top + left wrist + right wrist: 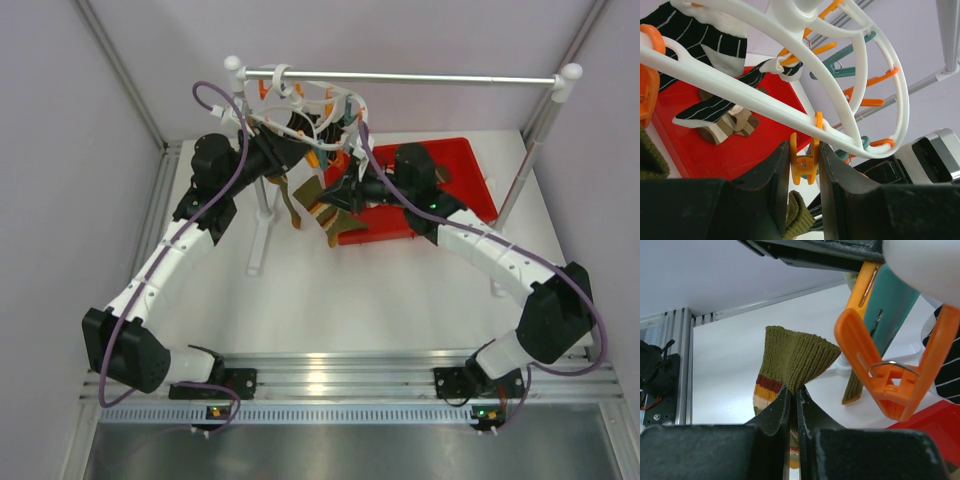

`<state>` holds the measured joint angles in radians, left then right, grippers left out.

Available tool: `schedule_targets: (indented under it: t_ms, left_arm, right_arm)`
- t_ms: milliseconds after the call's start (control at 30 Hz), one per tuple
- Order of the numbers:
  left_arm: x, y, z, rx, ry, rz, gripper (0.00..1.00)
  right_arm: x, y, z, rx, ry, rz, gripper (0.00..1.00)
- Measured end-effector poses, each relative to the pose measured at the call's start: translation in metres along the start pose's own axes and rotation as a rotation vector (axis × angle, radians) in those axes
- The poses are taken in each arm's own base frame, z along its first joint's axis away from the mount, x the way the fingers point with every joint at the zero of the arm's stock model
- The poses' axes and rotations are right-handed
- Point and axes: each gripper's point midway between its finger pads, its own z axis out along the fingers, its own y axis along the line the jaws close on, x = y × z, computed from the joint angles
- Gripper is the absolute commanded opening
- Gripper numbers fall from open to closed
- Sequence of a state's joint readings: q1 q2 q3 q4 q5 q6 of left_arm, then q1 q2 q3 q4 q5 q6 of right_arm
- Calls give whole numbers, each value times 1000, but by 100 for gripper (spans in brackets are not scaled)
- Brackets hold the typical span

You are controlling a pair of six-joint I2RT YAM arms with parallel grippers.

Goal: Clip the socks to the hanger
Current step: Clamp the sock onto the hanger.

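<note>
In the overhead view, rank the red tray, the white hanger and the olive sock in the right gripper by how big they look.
1. red tray
2. hanger, hanging nearer the camera, so it may look bigger than it is
3. olive sock, clearly smallest

Two white-and-black arms, purple-cabled.
The left arm (pixel 170 262) and right arm (pixel 492 247) have white ribbed links, black joint housings, purple cables (pixel 243 160) alongside, and what may be small status lights (pixel 480 411) near the bases (pixel 455 382).
</note>
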<state>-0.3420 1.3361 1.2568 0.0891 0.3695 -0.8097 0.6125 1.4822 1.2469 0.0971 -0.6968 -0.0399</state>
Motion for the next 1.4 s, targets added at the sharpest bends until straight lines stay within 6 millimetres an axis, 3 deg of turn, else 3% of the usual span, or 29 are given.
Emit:
schedule_targets:
  t_ms: [567,1400]
  left_arm:
    - [1,-1,0,5,5,0,0]
    - [1,-1,0,6,7,-4,0]
  right_arm:
    - [-16,-16,-1,31,-72,41,0]
    - [-4,-33,0,53,-47,37,0]
